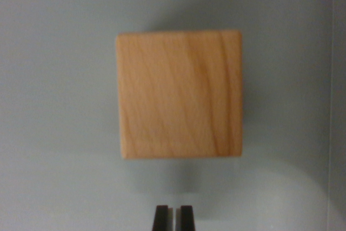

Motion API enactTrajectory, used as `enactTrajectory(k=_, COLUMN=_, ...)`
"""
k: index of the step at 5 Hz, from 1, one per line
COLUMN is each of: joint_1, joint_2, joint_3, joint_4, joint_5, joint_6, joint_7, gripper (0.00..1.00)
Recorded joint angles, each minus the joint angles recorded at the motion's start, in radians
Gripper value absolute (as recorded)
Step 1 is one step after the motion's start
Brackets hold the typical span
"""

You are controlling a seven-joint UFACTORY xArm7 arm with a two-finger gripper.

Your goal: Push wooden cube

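wooden cube (179,94) centred | hand (173,217) fingers together, just below, apart

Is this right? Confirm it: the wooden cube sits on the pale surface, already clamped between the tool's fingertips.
Not clamped. The wrist view shows the wooden cube apart from the tool, whose two dark fingertips sit nearly together below it with bare surface between. The cube does sit on the pale surface.

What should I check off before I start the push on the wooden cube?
1. Wooden cube in view, whole face visible: ok.
2. Gripper lined up with the cube's middle: ok, just below it in the wrist view.
3. Fingers nearly together, nothing between them: ok.
4. Fingertips touching the cube: not ok, a gap of grey surface shows.
5. Path beyond the cube clear: ok, bare grey surface as far as the view goes.
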Motion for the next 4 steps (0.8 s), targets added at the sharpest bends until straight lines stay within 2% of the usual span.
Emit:
enactTrajectory(k=1, joint_1=-0.0001, joint_2=0.024, joint_3=0.003, joint_4=0.039, joint_5=0.0008, joint_6=0.016, joint_7=0.004, gripper=1.0)
enactTrajectory(k=2, joint_1=-0.0001, joint_2=0.024, joint_3=0.003, joint_4=0.039, joint_5=0.0008, joint_6=0.016, joint_7=0.004, gripper=1.0)
enactTrajectory(k=3, joint_1=-0.0003, joint_2=0.049, joint_3=0.007, joint_4=0.081, joint_5=0.0016, joint_6=0.032, joint_7=0.009, gripper=1.0)
enactTrajectory(k=4, joint_1=-0.0003, joint_2=0.049, joint_3=0.007, joint_4=0.081, joint_5=0.0016, joint_6=0.032, joint_7=0.009, gripper=1.0)
